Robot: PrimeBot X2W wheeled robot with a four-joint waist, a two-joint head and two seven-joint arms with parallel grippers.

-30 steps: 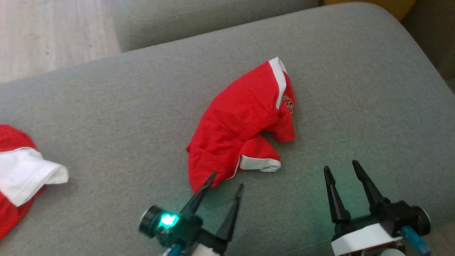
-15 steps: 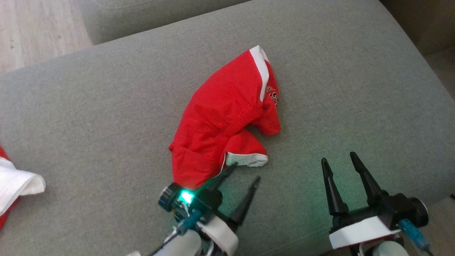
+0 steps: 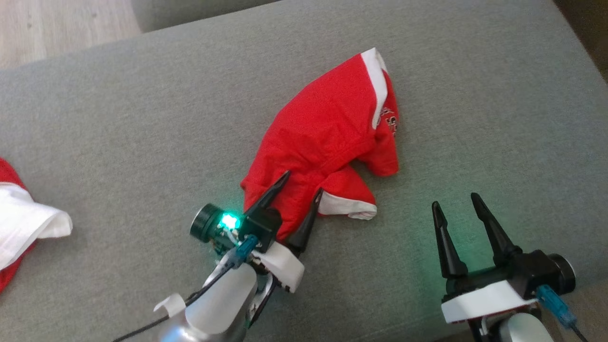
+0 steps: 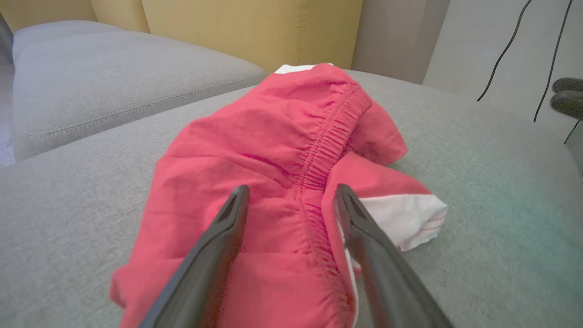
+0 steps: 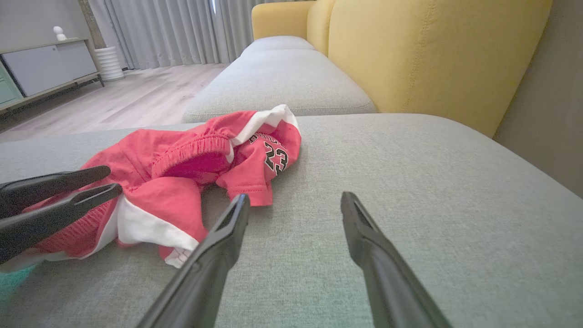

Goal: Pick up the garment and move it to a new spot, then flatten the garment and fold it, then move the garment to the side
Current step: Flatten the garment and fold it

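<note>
Nearest, two grippers are seen above a grey sofa cushion (image 3: 142, 118). The left gripper (image 3: 304, 182) is spread wide, its fingers straddling the near end of the crumpled red garment (image 3: 327, 133) by the elastic waistband; nothing is pinched. The right gripper (image 3: 454, 200), likewise spread and empty, is held over bare cushion near the white-trimmed leg. The garment lies bunched mid-cushion. By this showing, the pickup is not yet made; moving, flattening, folding and setting aside are all left. Farther left, another red-and-white cloth (image 3: 23, 228) is seen.

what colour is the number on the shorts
Black with a white outline; the number on the shorts shows best in the right wrist view.
</note>
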